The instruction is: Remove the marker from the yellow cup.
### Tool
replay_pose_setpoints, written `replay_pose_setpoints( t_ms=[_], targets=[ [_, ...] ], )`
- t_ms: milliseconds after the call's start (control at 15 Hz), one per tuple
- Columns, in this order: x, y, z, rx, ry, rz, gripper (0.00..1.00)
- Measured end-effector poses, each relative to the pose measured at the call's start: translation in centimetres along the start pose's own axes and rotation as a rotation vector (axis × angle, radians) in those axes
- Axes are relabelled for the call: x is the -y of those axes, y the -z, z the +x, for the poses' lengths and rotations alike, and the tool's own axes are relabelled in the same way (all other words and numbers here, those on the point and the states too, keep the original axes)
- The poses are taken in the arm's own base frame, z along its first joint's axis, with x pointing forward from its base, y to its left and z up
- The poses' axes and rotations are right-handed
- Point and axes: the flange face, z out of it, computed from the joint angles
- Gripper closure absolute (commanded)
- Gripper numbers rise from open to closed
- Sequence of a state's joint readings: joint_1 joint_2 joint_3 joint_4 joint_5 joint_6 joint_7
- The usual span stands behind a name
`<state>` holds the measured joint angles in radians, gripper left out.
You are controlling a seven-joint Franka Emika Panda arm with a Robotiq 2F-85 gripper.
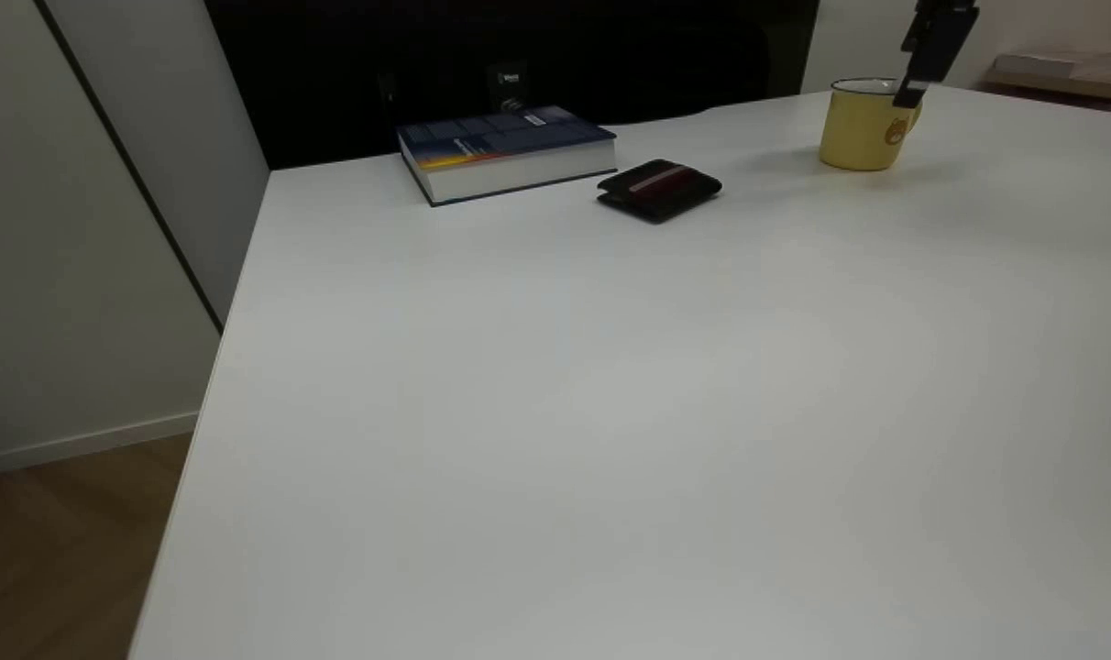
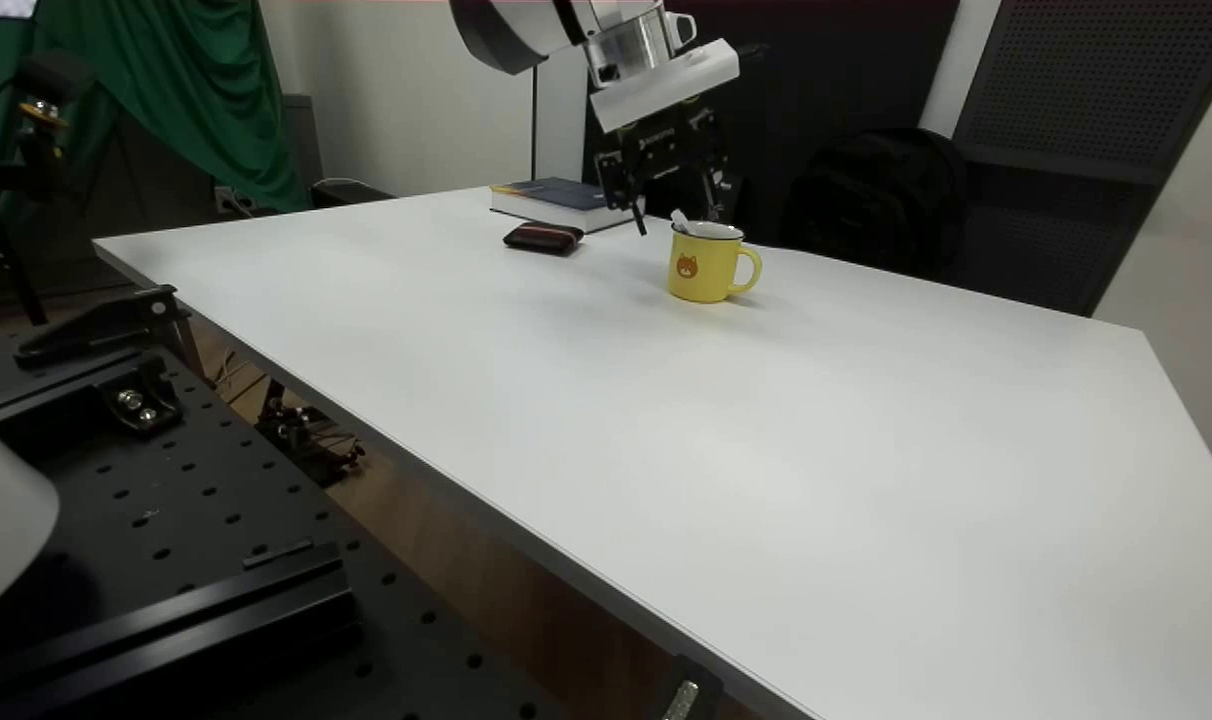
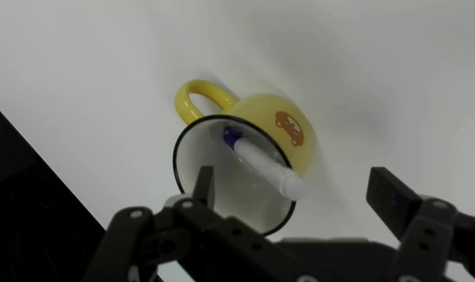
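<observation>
The yellow cup (image 1: 853, 133) stands upright on the white table in both exterior views (image 2: 701, 270). In the wrist view the cup (image 3: 274, 111) shows its dark rim, handle and car print. The marker (image 3: 261, 160) leans inside it, dark blue end down, white end sticking out over the rim. Its white tip also shows in an exterior view (image 2: 679, 221). My gripper (image 3: 294, 186) is open and empty above the cup. In the wrist view the left finger overlaps the cup's opening, the right finger lies outside it, and the white end appears between them.
A thick blue book (image 1: 510, 151) lies near the table's back edge. A black wallet (image 1: 661, 190) with a red stripe lies between book and cup. A dark backpack (image 2: 876, 200) stands behind the table (image 2: 766, 450) against a dark panel.
</observation>
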<state>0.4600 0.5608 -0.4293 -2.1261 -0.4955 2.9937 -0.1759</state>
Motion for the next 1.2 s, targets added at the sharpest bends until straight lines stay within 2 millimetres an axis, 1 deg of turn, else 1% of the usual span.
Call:
replay_pose_setpoints(
  t_ms=[133, 600, 1000, 1200],
  targets=[
    [0.1, -0.2, -0.2, 0.01, 0.015, -0.022, 0.0],
    [1.6, -0.5, -0.4, -0.005, 0.025, -0.042, 0.0],
    [1.4, 0.6, 0.3, -0.033, 0.033, -0.08, 0.0],
    [1.2, 0.9, 0.3, -0.035, 0.038, -0.094, 0.0]
  ],
)
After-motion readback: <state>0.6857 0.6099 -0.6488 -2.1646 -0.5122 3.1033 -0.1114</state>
